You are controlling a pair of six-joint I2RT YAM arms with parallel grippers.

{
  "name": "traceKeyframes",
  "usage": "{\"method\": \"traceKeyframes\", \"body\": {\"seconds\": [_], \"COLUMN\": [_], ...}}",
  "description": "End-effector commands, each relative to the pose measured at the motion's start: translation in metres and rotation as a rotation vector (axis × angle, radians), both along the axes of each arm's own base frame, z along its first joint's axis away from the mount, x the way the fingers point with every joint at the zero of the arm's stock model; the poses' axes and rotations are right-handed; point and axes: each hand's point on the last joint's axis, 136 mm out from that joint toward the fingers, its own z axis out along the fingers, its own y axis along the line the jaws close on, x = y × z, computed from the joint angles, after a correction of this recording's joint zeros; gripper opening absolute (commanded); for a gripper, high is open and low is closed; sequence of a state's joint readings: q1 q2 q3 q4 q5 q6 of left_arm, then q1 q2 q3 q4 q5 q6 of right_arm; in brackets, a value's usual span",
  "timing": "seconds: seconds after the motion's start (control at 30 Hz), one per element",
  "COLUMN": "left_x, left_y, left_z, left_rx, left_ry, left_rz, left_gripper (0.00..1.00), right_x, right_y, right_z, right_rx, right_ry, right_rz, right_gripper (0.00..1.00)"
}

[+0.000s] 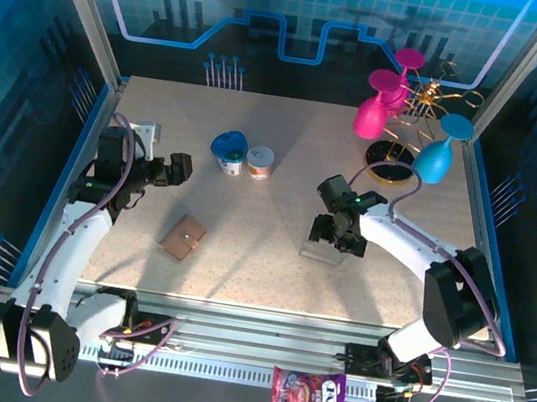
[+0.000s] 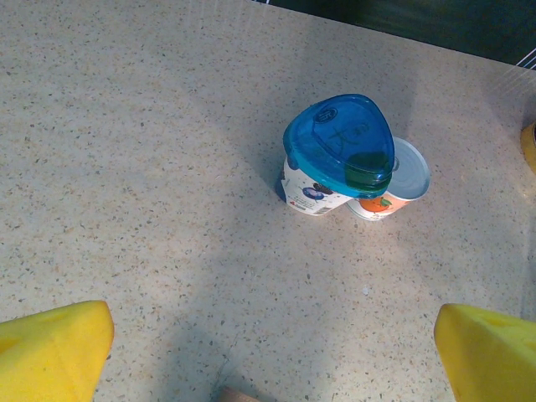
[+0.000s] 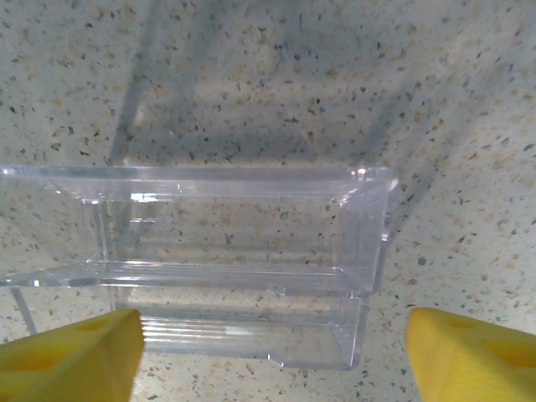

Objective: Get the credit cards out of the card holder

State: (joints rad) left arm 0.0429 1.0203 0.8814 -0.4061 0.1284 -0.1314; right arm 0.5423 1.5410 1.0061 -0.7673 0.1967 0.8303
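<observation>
1. Card holder [image 1: 183, 237] is lying closed on the desk [image 1: 265, 221], about 6 o'clock from the left tool [image 1: 174, 169], presumably enclosing the credit cards.
2. Left tool is hovering spread, probably awaiting approach.
3. Right tool [image 1: 336, 233] is hanging spread over a clear box [image 1: 320, 249].

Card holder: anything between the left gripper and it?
Nothing visible. In the top view, bare table lies between the open left gripper and the closed card holder, which sits just nearer the arm bases. The blue-lidded cup and the orange-labelled cup stand farther back, off that path.
</observation>
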Motion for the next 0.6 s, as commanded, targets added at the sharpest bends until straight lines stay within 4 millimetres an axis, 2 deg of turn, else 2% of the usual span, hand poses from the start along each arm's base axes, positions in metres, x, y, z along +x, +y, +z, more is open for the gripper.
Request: {"method": "traceKeyframes", "body": {"seconds": [0.0,0.33,0.57], "left_x": [0.001,0.001,0.001], "left_y": [-0.003,-0.001,-0.001], "left_z": [0.001,0.004,0.006], "left_rx": [-0.005,-0.011,-0.021], "left_ry": [-0.008,-0.012,-0.014], "left_rz": [-0.008,0.007,0.016], "left_gripper": [0.99,0.99,0.99], "right_x": [0.002,-0.005,-0.005], "right_y": [0.001,-0.020,-0.028], "right_z": [0.008,0.006,0.000], "right_rx": [0.087,0.097,0.080], "right_ry": [-0.033,-0.018,-0.025], "right_rz": [-0.013,-0.015,-0.003], "right_gripper": [0.72,0.44,0.34]}}
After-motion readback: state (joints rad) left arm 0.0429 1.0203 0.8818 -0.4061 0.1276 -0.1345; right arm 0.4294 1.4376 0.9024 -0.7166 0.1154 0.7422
